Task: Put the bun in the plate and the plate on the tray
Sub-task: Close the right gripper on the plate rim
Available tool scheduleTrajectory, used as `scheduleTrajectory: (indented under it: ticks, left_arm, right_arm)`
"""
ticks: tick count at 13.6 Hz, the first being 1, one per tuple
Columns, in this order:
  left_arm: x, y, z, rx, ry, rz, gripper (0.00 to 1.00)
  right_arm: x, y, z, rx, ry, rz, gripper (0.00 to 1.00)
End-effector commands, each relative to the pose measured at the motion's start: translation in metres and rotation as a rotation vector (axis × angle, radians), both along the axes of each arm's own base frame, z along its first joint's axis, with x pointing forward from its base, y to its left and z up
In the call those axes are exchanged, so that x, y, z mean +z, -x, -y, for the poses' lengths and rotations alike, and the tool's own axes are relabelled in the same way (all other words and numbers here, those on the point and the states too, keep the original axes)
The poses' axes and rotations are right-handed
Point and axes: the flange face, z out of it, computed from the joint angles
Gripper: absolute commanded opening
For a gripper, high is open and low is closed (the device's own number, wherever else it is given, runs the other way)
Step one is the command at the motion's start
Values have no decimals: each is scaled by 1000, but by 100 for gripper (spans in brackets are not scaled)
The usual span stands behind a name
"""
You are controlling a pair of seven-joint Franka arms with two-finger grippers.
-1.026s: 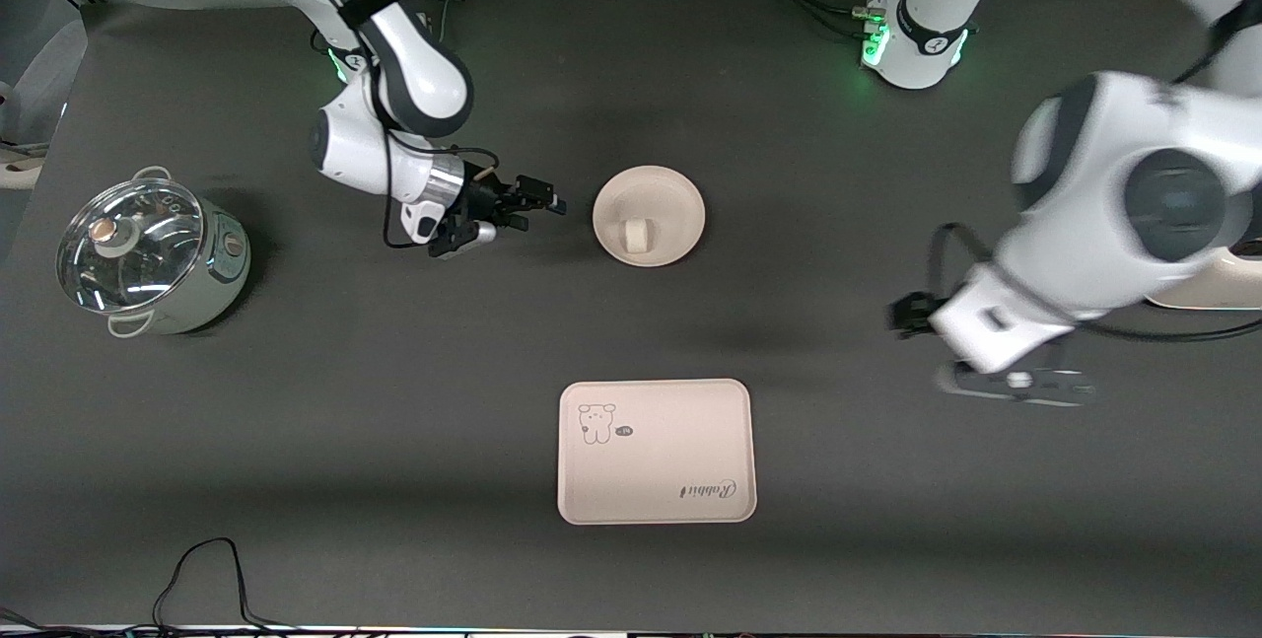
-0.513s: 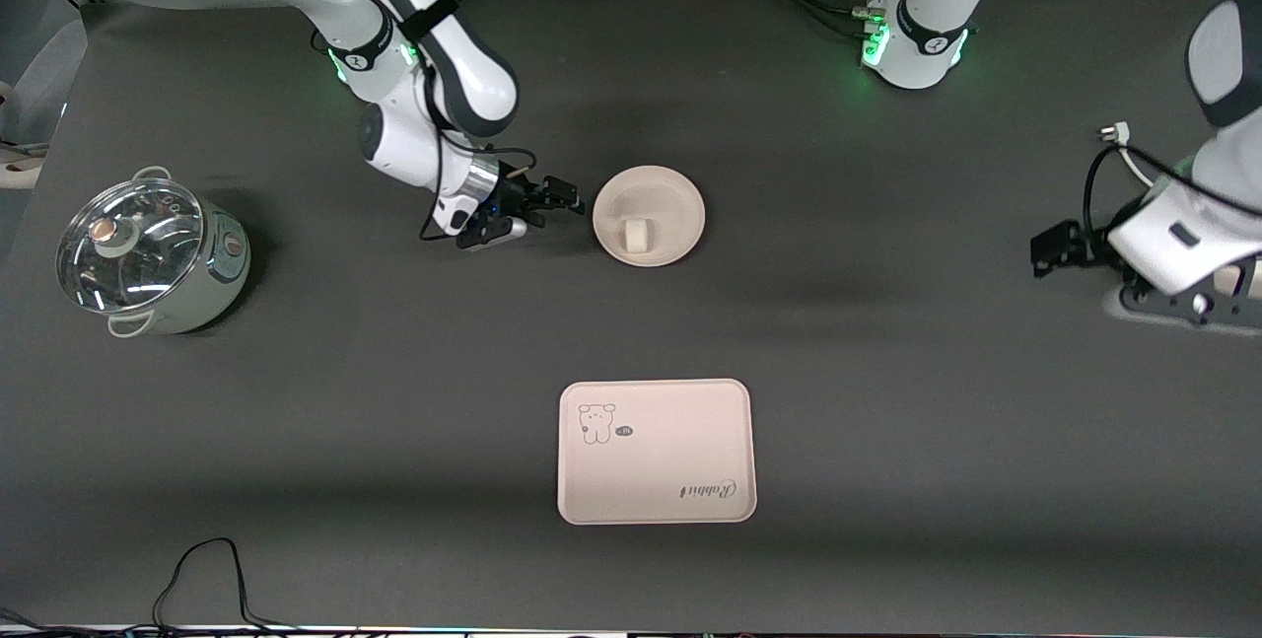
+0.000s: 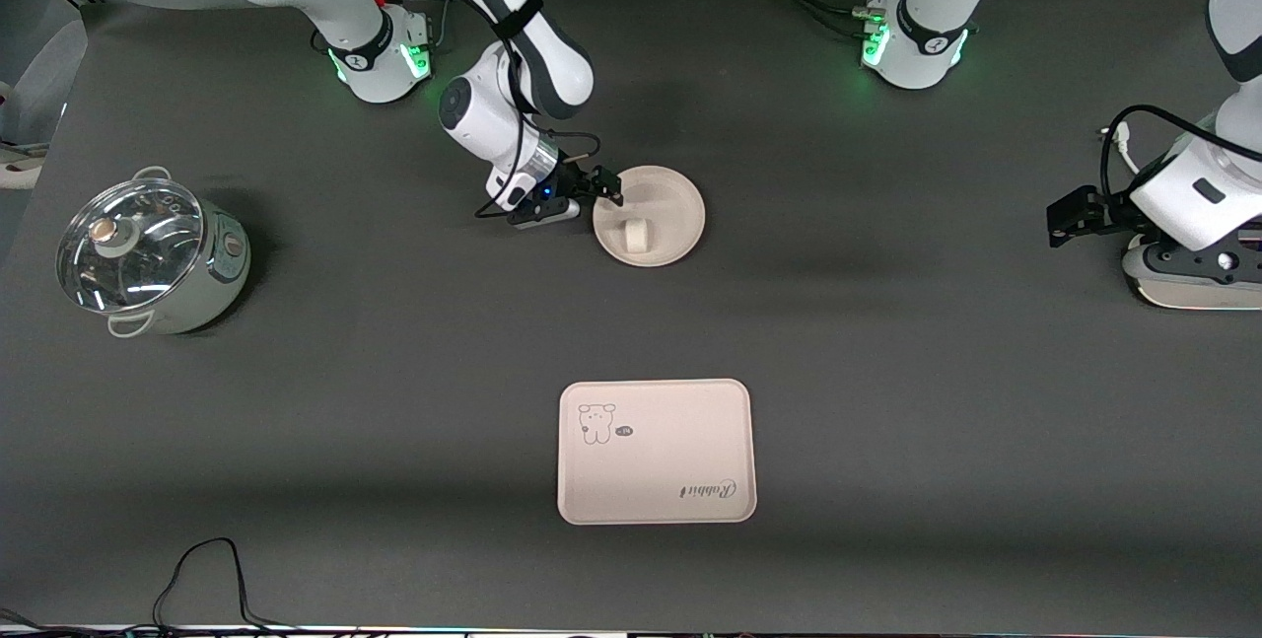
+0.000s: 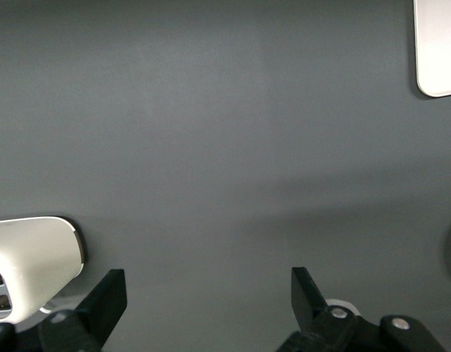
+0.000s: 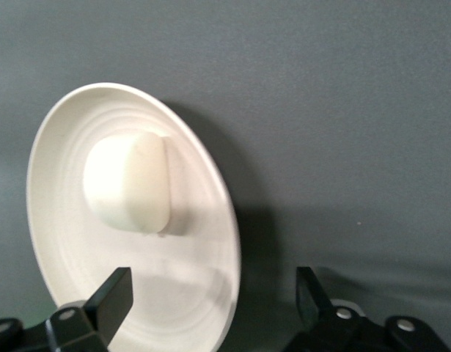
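Risk of shallow pinch tipping round cream plate (image 3: pixel 680 196) and spilling small off-white bun (image 3: pixel 636 234) lying inside, well short of cream-pink rectangular tray (image 3: pixel 656 480) nearer the camera, right gripper (image 3: pixel 605 190) spread astride rim, left gripper (image 4: pixel 207 293) parted, waiting at own table end.

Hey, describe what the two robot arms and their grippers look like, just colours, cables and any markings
Both arms are glossy white with dark grey joint sections and black bands. Each base glows green, with small red spots. The right gripper is black, below a silver wrist ring with a small blue light, and loose black cable loops around it. The left gripper is black too, on a white wrist with a looping black cable. Fingers are matte black and blocky.
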Motion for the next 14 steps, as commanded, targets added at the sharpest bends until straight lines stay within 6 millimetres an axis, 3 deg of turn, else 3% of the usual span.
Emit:
scheduleTrajectory:
  ticks: [1,4,6,9,11,14]
  left_arm:
    - [2,4,0,21,12,-1,100]
    - [9,-2,0,73,11,4,100]
    - [8,-5,-18,128,39,-1,100]
    - [12,-6,-15,149,99,6,100]
    - [14,-6,-10,142,106,10,100]
    - [1,-7,-10,136,94,-29,100]
  right_arm:
    - [-5,-3,-6,-16,9,23,90]
    - [-7,-6,-7,-33,7,23,68]
    - [-7,-6,-8,-31,7,23,59]
    - [-8,-6,-7,-30,10,26,35]
    - [-7,-6,-7,-30,11,26,3]
    - [-8,-6,-7,-31,10,25,0]
